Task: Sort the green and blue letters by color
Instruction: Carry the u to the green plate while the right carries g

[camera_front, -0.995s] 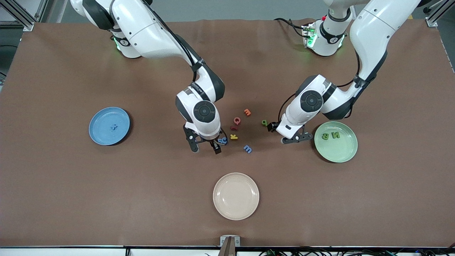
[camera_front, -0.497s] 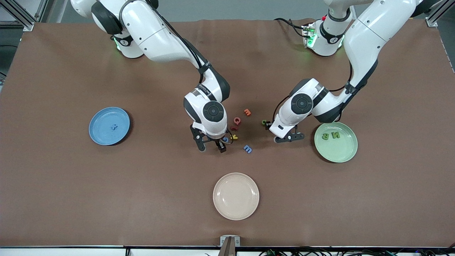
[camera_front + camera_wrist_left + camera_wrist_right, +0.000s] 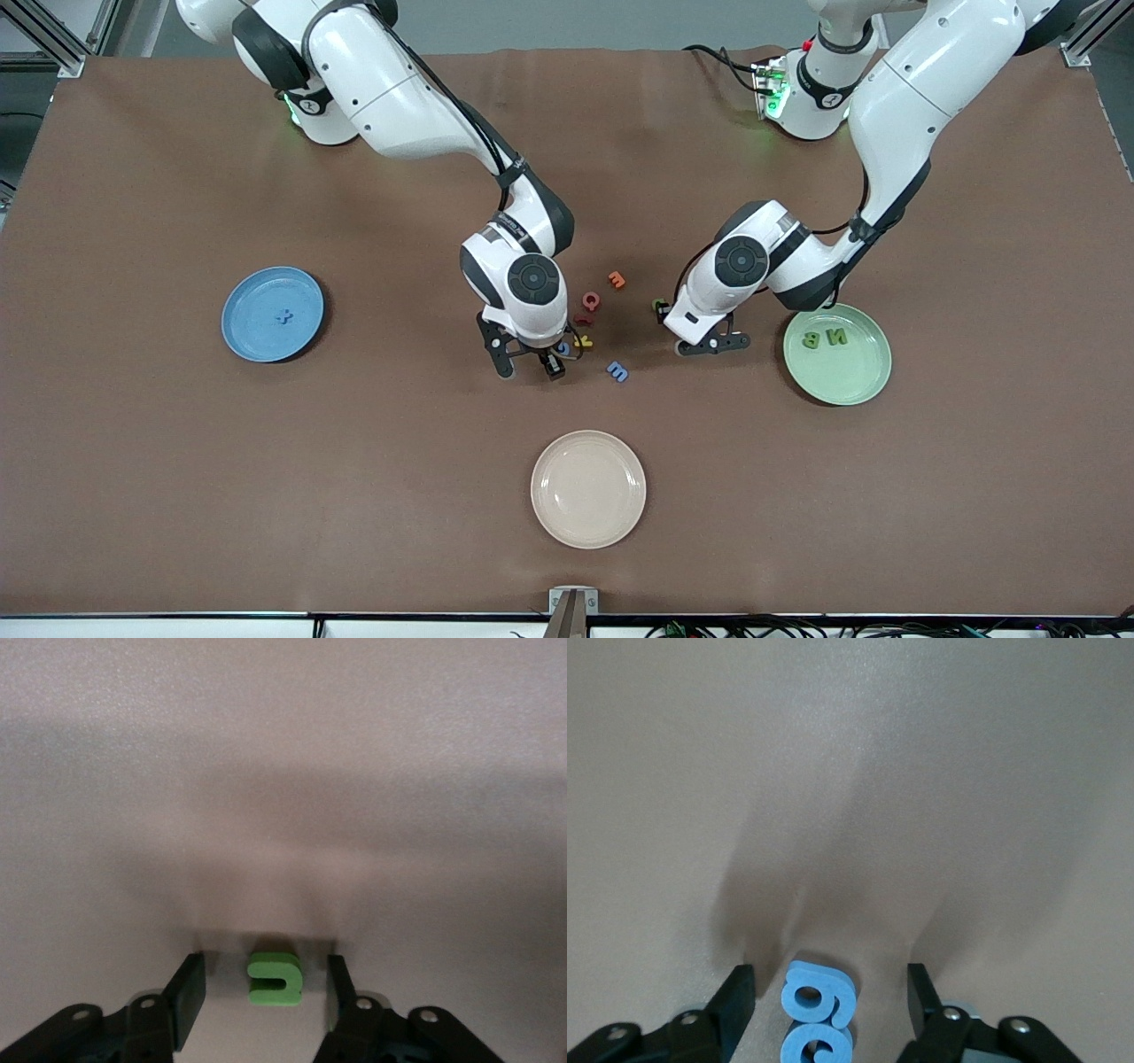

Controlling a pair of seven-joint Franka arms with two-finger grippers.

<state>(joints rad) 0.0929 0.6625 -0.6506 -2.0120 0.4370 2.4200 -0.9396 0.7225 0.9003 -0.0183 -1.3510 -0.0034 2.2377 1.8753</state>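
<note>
My right gripper is open and low over the table. Two blue letters lie between its fingers in the right wrist view; in the front view only a bit of blue shows beside it. A blue m lies nearby. Another blue letter lies on the blue plate. My left gripper is open. An olive green letter shows between its fingers; it peeks out beside the hand. Green N and B lie in the green plate.
An orange letter, a red one, a dark red one and a yellow K lie between the two grippers. A beige plate stands nearer the front camera.
My right gripper has shifted toward the left arm's end and now straddles the blue letters. My left gripper has moved away from the green plate toward the green letter.
</note>
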